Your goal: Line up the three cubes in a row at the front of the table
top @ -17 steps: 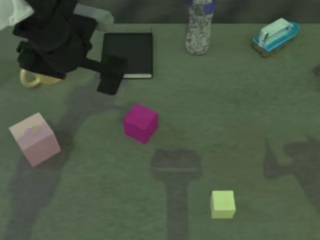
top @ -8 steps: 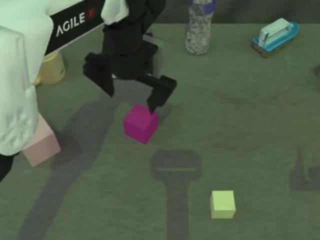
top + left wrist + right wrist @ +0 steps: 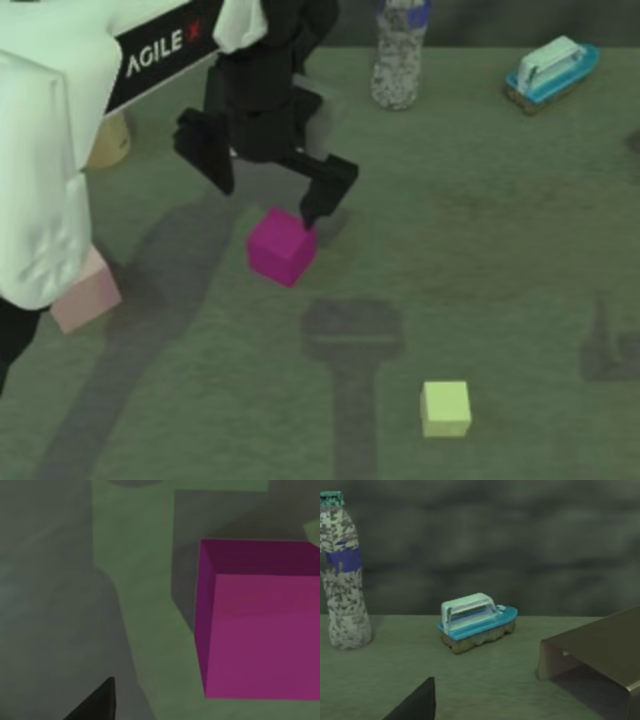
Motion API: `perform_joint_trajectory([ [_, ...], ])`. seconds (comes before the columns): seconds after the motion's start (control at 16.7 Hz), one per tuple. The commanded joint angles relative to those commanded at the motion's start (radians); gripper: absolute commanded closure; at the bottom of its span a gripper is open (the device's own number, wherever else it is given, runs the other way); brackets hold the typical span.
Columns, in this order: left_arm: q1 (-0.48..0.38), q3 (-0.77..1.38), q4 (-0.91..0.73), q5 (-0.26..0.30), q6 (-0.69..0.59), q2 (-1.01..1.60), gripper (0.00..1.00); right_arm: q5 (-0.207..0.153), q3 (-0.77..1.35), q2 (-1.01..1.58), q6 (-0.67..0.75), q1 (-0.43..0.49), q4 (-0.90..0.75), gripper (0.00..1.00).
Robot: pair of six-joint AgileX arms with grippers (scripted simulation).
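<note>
Spread wide, my left gripper (image 3: pixel 265 185) hangs tilted in the upper left of the frame, one fingertip (image 3: pixel 318 205) just above the mid-sized magenta solid cube (image 3: pixel 281 246) left of centre on the dull green felt table (image 3: pixel 520 230).

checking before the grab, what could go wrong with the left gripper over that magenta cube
The left gripper is open, but off centre: one finger sits at the magenta cube's back corner, so closing may nudge or twist the cube rather than grip it. The white left arm hides much of the pale pink cube in the top view, so a swing that way could bump it.
</note>
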Motion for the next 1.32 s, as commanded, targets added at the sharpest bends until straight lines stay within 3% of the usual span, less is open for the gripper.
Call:
perform_joint_trajectory([
  [0.48, -0.003, -0.197, 0.273, 0.000, 0.002, 0.070, 0.00, 0.000, 0.000, 0.000, 0.000, 0.000, 0.000, 0.00],
  [0.78, -0.003, -0.218, 0.296, 0.000, 0.002, 0.079, 0.00, 0.000, 0.000, 0.000, 0.000, 0.000, 0.000, 0.00],
  [1.32, -0.003, -0.218, 0.296, 0.000, 0.002, 0.079, 0.68, 0.000, 0.000, 0.000, 0.000, 0.000, 0.000, 0.00],
])
